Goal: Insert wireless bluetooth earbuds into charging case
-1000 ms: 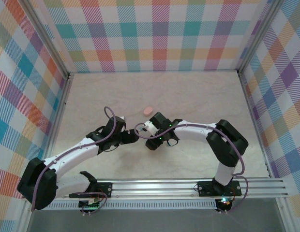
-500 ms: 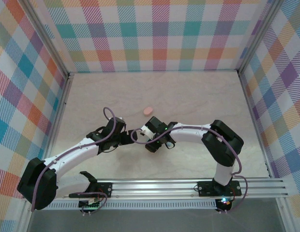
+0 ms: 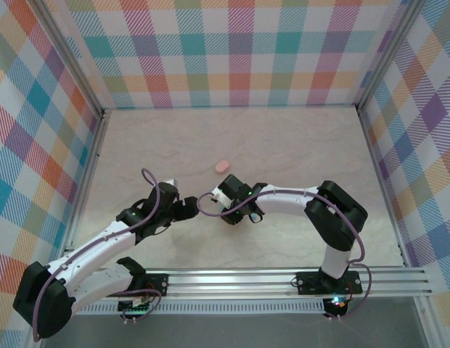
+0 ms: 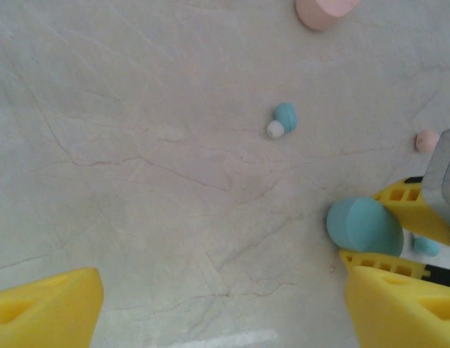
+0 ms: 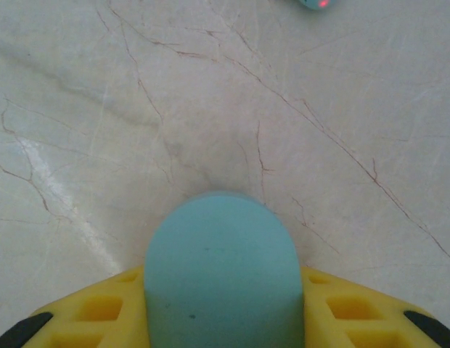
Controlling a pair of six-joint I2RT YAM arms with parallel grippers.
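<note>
The light blue charging case stands on the table with my right gripper shut on it, a yellow finger pressed to each side. From the left wrist view the same case sits between those fingers. A light blue earbud with a white tip lies loose beyond it; a second blue earbud and a pink earbud lie at the right edge. My left gripper hangs open over bare table just left of the case. From above, the left gripper and right gripper nearly meet.
A salmon pink case lies behind both grippers, also at the top of the left wrist view as the pink case. One blue earbud lies just ahead of the right gripper. Checkered walls enclose the marble table.
The right gripper has closed its fingers onto the blue case. The left arm has drawn back to the left, away from the right gripper, staying open.
</note>
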